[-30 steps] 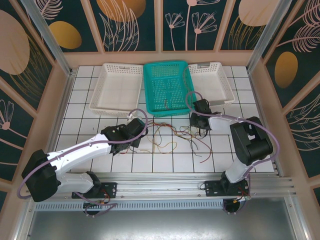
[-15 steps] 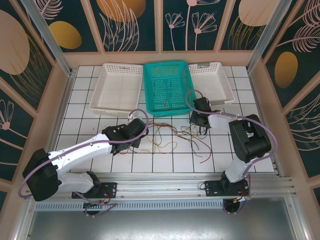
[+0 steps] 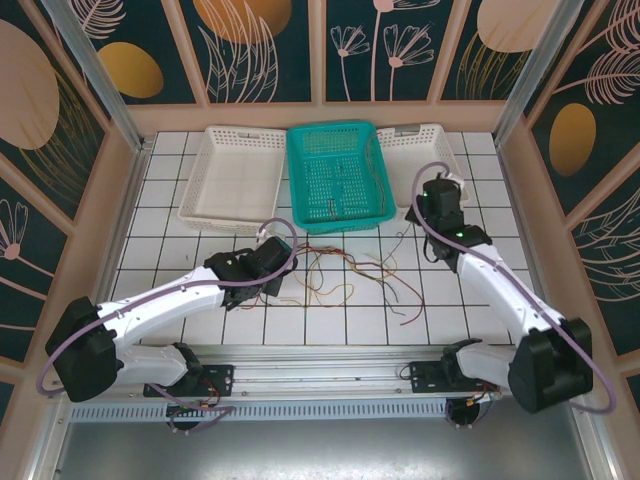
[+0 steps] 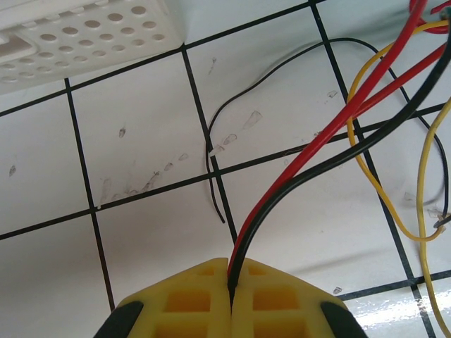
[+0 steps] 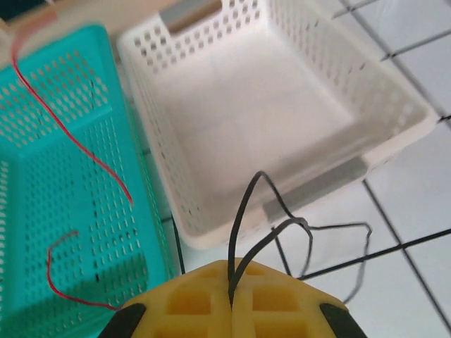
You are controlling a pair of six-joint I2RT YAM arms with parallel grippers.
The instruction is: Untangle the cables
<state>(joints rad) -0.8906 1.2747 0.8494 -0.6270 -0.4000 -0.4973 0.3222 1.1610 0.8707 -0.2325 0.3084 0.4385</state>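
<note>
Now: both grippers pinched shut on wires beside the tangle

Mid-table, the cables (image 3: pixel 340 272) lie in a loose tangle on the white tiles, just in front of the teal basket (image 3: pixel 296 170) and between the two arms. Red, yellow, orange and dark strands cross one another, and one red strand (image 3: pixel 410 318) trails off toward the near right.

The left gripper (image 3: pixel 283 262) sits at the tangle's left edge. Seen from its wrist, the yellow fingertips (image 4: pixel 183 303) are pressed together, with a red wire (image 4: pixel 331 134) and a black wire (image 4: pixel 338 165) clamped side by side in the seam; both run away toward the upper right. A yellow wire (image 4: pixel 366 169) crosses them in a long curve. A thinner black strand (image 4: pixel 211 141) lies loose on the tile, and a corner of the left-hand white basket (image 4: pixel 84 28) shows at the upper left.

The right gripper (image 3: pixel 420 212) is to the right of the tangle, near the front of the right-hand white basket (image 3: pixel 455 170). Its jaws are closed too — on a doubled black loop (image 5: pixel 243 218) that stands up from the seam, then droops to the tile beside that basket. To the left, inside the teal basket, lies a thin red thread (image 5: pixel 70 134), with a second red piece (image 5: pixel 53 274) nearer the camera.
</note>
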